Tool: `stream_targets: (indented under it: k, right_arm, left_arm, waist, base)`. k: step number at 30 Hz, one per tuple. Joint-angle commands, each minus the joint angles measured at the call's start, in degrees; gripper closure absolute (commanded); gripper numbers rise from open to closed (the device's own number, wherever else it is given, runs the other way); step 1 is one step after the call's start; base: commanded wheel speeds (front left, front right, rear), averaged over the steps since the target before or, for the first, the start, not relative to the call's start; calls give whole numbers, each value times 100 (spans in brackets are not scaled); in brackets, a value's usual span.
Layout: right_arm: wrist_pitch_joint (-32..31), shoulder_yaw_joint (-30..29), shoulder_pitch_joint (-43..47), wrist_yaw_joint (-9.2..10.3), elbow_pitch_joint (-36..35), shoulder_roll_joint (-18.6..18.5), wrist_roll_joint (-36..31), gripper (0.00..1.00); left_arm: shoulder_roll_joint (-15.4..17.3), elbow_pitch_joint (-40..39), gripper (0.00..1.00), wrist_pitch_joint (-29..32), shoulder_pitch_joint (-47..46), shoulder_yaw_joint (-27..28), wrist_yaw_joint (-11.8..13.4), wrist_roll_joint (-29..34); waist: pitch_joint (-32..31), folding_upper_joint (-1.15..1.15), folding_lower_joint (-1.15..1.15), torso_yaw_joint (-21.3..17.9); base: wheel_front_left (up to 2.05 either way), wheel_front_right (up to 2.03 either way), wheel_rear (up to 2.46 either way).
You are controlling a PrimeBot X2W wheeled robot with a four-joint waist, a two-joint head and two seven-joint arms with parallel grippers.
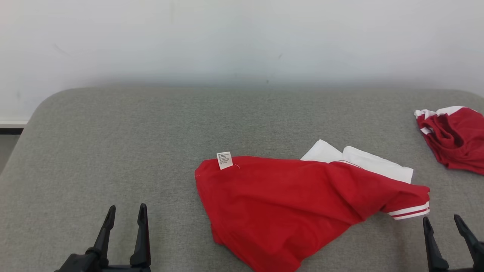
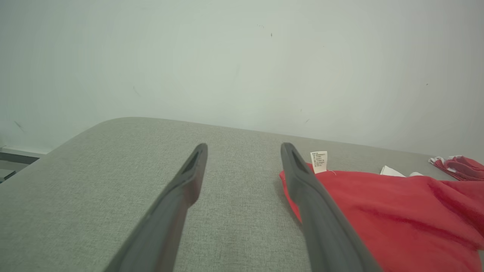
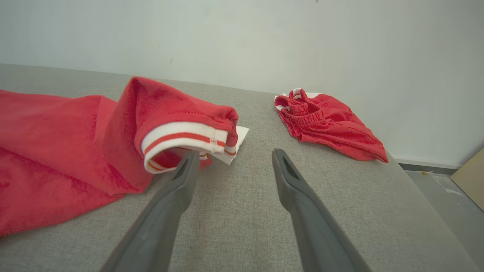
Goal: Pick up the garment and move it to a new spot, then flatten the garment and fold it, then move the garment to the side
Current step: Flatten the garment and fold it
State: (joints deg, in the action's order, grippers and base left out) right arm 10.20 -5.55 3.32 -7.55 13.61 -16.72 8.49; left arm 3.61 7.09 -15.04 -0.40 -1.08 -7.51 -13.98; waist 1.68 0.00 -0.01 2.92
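Note:
The garment (image 1: 287,200) is a red shirt with a white collar part and a red-and-white striped sleeve cuff (image 3: 185,138), lying crumpled on the grey padded table (image 1: 132,143), right of centre. A white care label (image 1: 224,160) sticks up at its left edge. My left gripper (image 1: 126,213) stands open at the lower left, well left of the shirt, with nothing between its fingers. In the left wrist view the garment (image 2: 397,215) lies to the right of that gripper (image 2: 244,151). My right gripper (image 1: 442,223) is open at the lower right, just below the cuff. In the right wrist view, its fingertips (image 3: 232,156) are empty beside the cuff.
A second red garment with white trim (image 1: 453,138) lies bunched at the table's far right edge, and shows as a heap (image 3: 329,124) in the right wrist view. A pale wall (image 1: 242,37) rises behind the table. Floor (image 3: 446,196) lies past the right edge.

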Motion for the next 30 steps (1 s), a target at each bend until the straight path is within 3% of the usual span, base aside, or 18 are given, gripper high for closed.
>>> stream_targets:
  k: [1,21,30]
  right_arm:
    - [41,-27,60,15,-27,45,-24,0]
    - [301,-312,580,15,-1098,656,95,0]
    - [72,-12,-209,15,-943,326,210,0]
  left_arm:
    - [0,-22,0,-19,37,23,5,25]
    - [61,-182,0,-19,181,278,5,72]
    - [31,-195,0,-19,165,307,5,108]
  waist:
    - [6,0,1,-70]
    - [-40,0,1,-410]
    - [8,0,1,-412]
  base:
    - [0,0,0]
    - [0,0,0]
    - [0,0,0]
